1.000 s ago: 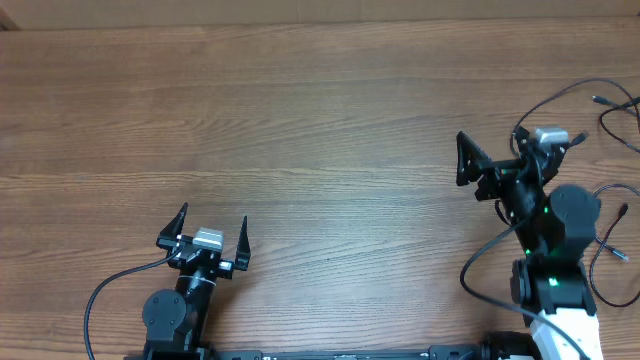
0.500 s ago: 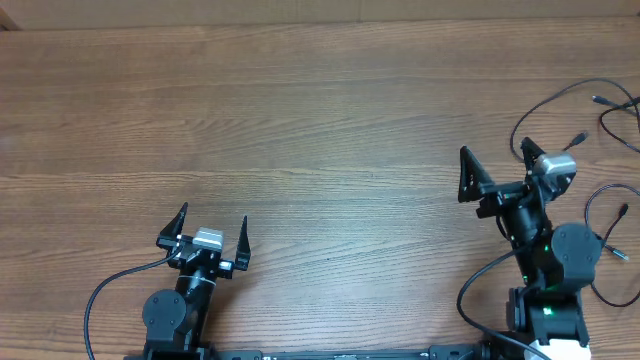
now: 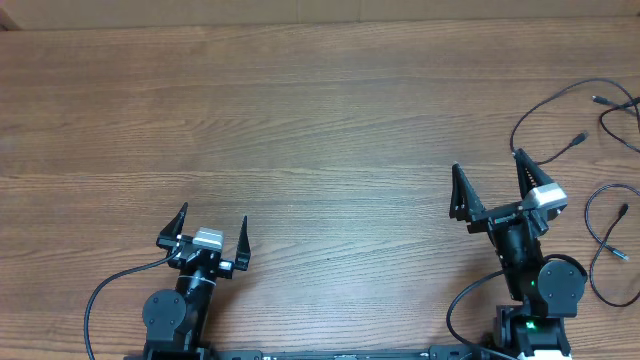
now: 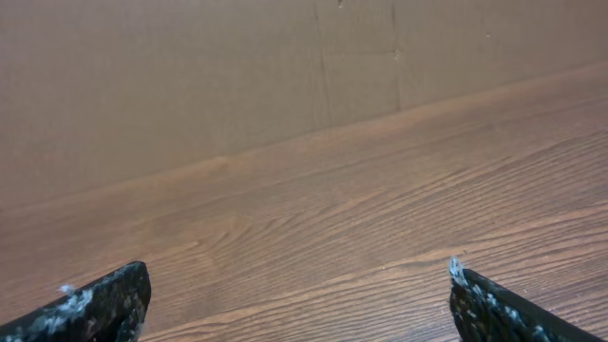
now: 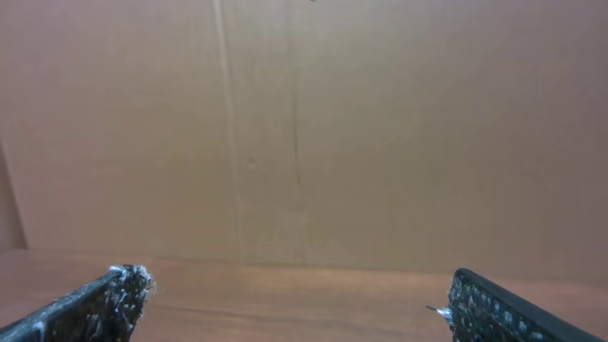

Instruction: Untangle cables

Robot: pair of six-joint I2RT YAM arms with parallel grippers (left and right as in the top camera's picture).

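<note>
Several thin black cables lie loose at the table's far right in the overhead view. One cable [image 3: 556, 96] arcs from the right edge toward my right gripper, and a small plug [image 3: 580, 138] lies just right of it. Another cable loop [image 3: 587, 215] sits beside the right arm. My right gripper [image 3: 487, 162] stands open and empty, left of the cables and touching none. My left gripper [image 3: 213, 215] is open and empty near the front left. Both wrist views, the left gripper [image 4: 299, 304] and the right gripper [image 5: 294, 294], show only bare wood and wall, no cables.
The wooden table [image 3: 300, 120] ends at a cardboard wall [image 3: 300, 12] along the far side. Thicker arm wiring curls by the left base [image 3: 100, 295] and the right base [image 3: 458, 300]. The cables run off the right edge of view.
My right arm has drawn back toward the near edge, away from the cables, and its open gripper has turned to face the far wall. The left arm has not moved.
</note>
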